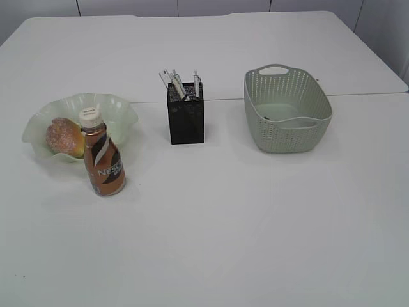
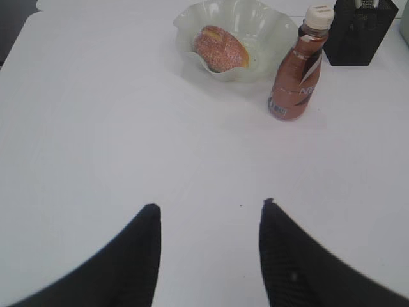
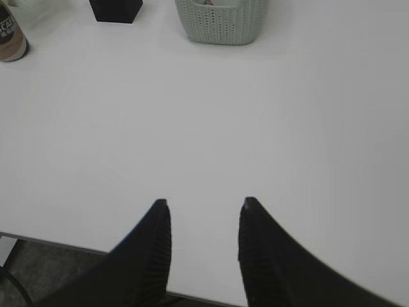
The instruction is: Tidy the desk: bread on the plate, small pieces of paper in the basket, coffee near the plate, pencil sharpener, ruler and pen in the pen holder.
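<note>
Beside plate (image 1: 121, 105), coffee (image 1: 103, 160); pen holder (image 1: 186, 120) apart

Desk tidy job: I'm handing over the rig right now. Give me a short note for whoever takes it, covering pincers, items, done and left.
Left pincer: open, empty, above bare table.
Right pincer: open, empty, near the table's front edge.
Bread lies on the wavy plate.
Coffee bottle stands upright just in front of the plate.
Pen holder holds stationery; individual pieces are hard to tell apart.
Basket: contents are hard to make out.
Done: as far as can be seen, everything. Nothing loose shows on the table.
Left: only confirm the basket's contents.
</note>
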Tool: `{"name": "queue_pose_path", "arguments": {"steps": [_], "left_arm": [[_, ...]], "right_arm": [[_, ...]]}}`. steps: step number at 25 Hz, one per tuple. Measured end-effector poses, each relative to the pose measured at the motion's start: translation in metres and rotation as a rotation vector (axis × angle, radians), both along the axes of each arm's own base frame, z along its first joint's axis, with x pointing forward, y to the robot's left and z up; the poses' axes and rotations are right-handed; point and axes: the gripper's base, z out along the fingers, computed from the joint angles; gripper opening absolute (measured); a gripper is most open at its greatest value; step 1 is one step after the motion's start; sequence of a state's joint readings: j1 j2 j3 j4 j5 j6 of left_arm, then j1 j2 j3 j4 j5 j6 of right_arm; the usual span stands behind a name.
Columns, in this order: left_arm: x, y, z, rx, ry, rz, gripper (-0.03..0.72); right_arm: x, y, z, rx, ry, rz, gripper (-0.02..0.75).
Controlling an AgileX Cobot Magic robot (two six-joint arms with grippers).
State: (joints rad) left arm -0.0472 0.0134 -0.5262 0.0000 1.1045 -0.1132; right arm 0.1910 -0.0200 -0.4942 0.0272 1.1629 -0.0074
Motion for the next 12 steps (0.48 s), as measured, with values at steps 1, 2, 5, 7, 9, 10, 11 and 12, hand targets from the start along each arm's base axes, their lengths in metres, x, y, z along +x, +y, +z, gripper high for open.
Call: {"name": "queue_pose_path", "arguments": {"steps": [1, 2, 5, 7, 9, 10, 11, 12], "left_arm": [[0.0, 0.0, 0.0, 0.0, 0.0, 0.0, 0.366], [0.0, 0.0, 0.0, 0.0, 0.0, 0.0, 0.364], [0.0, 0.0, 0.0, 0.0, 0.0, 0.0, 0.362], [0.0, 0.0, 0.0, 0.0, 0.0, 0.0, 0.361], [0.0, 0.0, 0.0, 0.0, 0.0, 0.0, 0.361], [0.0, 0.0, 0.0, 0.0, 0.0, 0.0, 0.361], [0.0, 0.0, 0.0, 0.0, 0.0, 0.0, 0.361], [0.0, 0.0, 0.0, 0.0, 0.0, 0.0, 0.361]], "right_arm": [[0.0, 0.0, 0.0, 0.0, 0.0, 0.0, 0.265], [0.0, 0.0, 0.0, 0.0, 0.0, 0.0, 0.265], [0.0, 0.0, 0.0, -0.001, 0.0, -0.005, 0.265], [0.0, 0.0002, 0.0, -0.003, -0.001, -0.031, 0.265], [0.0001, 0.0006, 0.0, -0.003, -0.001, -0.069, 0.265], [0.0001, 0.0008, 0.0, -0.003, -0.001, -0.081, 0.265], [0.0001, 0.0009, 0.0, -0.003, -0.001, -0.091, 0.265], [0.0001, 0.0009, 0.0, -0.003, -0.001, -0.095, 0.265]]}}
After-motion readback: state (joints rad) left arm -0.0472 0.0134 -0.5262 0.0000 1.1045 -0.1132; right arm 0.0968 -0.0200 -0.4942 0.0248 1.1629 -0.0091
